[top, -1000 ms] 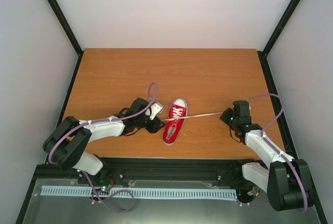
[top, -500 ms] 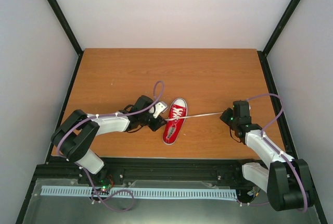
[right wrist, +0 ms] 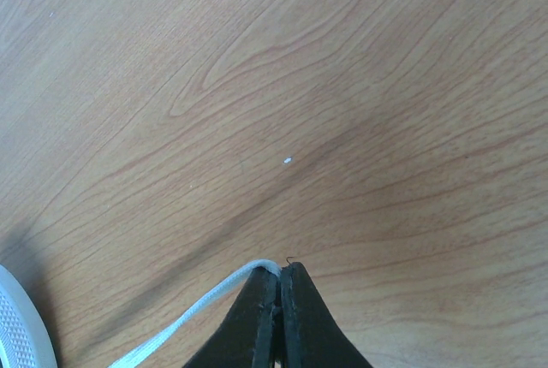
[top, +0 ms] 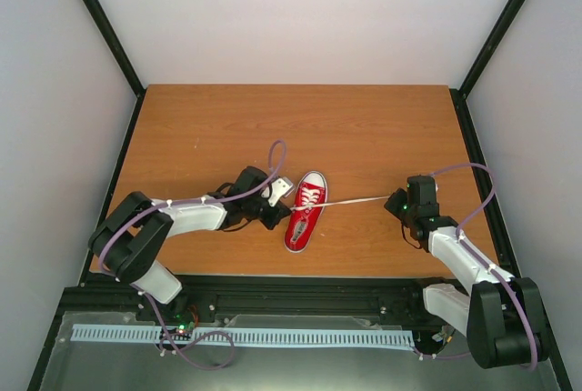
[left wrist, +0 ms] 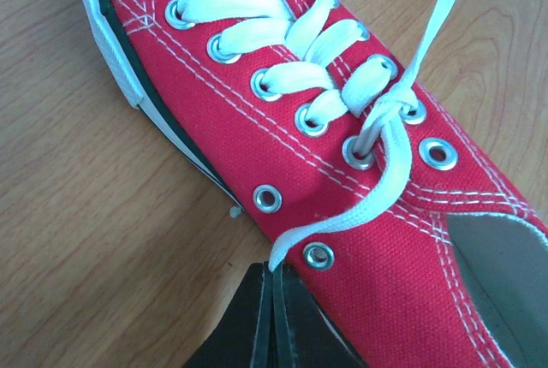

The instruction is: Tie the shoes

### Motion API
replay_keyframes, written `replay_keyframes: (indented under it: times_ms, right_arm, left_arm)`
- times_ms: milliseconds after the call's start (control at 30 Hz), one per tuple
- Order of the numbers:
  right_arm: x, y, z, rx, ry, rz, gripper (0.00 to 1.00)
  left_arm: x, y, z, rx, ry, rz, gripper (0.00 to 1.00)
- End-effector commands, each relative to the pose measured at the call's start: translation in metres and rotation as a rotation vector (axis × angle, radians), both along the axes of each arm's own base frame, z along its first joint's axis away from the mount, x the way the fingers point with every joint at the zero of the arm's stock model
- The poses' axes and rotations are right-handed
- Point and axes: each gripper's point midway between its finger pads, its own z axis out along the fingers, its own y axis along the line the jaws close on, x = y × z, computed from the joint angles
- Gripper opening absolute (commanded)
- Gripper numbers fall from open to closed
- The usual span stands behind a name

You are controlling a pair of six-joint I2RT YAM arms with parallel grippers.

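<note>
The red sneaker [top: 306, 211] with white toe cap and white laces lies near the table's front middle, toe toward the back. My left gripper [top: 276, 213] sits against its left side, shut on a white lace [left wrist: 342, 222] that comes from the upper eyelets [left wrist: 318, 255]. My right gripper [top: 397, 202] is far to the shoe's right, shut on the end of the other lace [top: 350, 200], which stretches taut from the shoe. In the right wrist view that lace [right wrist: 197, 312] runs off to the lower left from the closed fingertips [right wrist: 295, 278]. The laces are crossed once above the tongue [left wrist: 387, 113].
The wooden table [top: 300, 127] is bordered by black frame posts and white walls. A purple cable [top: 275, 159] loops above the left wrist. A white speck [right wrist: 287, 160] lies on the wood ahead of the right gripper.
The left gripper moved in toward the shoe's left side and closed on the lace end. The right gripper held still with its lace taut.
</note>
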Motion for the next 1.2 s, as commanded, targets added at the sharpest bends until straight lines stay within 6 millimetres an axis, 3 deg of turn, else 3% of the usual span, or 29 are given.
replay_keyframes:
  times_ms: [0, 133, 367, 467, 567, 667, 733, 767, 833, 900, 933, 967, 1033, 1067, 1167]
  right_arm:
    - [-0.001, -0.009, -0.001, -0.034, 0.002, -0.024, 0.03]
    - [-0.002, -0.012, 0.0, -0.049, 0.007, -0.036, 0.03]
    - [0.007, -0.013, 0.013, -0.059, -0.011, -0.036, 0.03]
    - [0.024, -0.009, 0.023, -0.058, -0.032, -0.016, 0.03]
    - [0.054, 0.005, 0.03, -0.032, -0.041, 0.033, 0.03]
    - [0.099, 0.044, 0.039, -0.019, -0.041, 0.151, 0.03]
    - [0.126, 0.091, 0.043, 0.009, -0.016, 0.292, 0.03]
    - [0.135, 0.125, 0.044, 0.038, -0.003, 0.39, 0.03]
    - [0.14, 0.191, 0.061, 0.108, -0.014, 0.581, 0.03]
    - [0.127, 0.24, 0.086, 0.174, -0.06, 0.737, 0.05]
    - [0.118, 0.251, 0.096, 0.197, -0.08, 0.778, 0.09]
    - [0.109, 0.253, 0.102, 0.212, -0.093, 0.792, 0.24]
    - [0.098, 0.238, 0.102, 0.187, -0.09, 0.763, 0.67]
    - [0.093, 0.227, 0.1, 0.154, -0.09, 0.744, 0.79]
    - [0.078, 0.189, 0.081, 0.137, -0.064, 0.67, 0.91]
  left_arm:
    - [0.007, -0.018, 0.046, -0.133, -0.088, -0.016, 0.01]
    - [0.007, -0.028, 0.071, -0.21, -0.121, -0.04, 0.01]
    - [0.005, -0.045, 0.074, -0.267, -0.09, -0.089, 0.01]
    - [0.004, -0.048, 0.072, -0.282, -0.08, -0.097, 0.01]
    - [0.003, -0.049, 0.074, -0.295, -0.084, -0.097, 0.01]
    - [0.003, -0.048, 0.074, -0.297, -0.086, -0.092, 0.01]
    - [0.003, -0.048, 0.073, -0.295, -0.084, -0.088, 0.01]
    - [0.003, -0.047, 0.072, -0.296, -0.082, -0.087, 0.01]
    - [0.001, -0.046, 0.072, -0.298, -0.081, -0.083, 0.01]
    - [0.001, -0.045, 0.074, -0.303, -0.088, -0.077, 0.01]
    - [0.001, -0.044, 0.075, -0.304, -0.092, -0.074, 0.01]
    - [0.001, -0.044, 0.075, -0.304, -0.094, -0.073, 0.01]
    - [0.001, -0.044, 0.077, -0.309, -0.093, -0.074, 0.01]
    - [0.0, -0.045, 0.077, -0.312, -0.089, -0.075, 0.01]
    - [0.0, -0.047, 0.078, -0.32, -0.075, -0.08, 0.01]
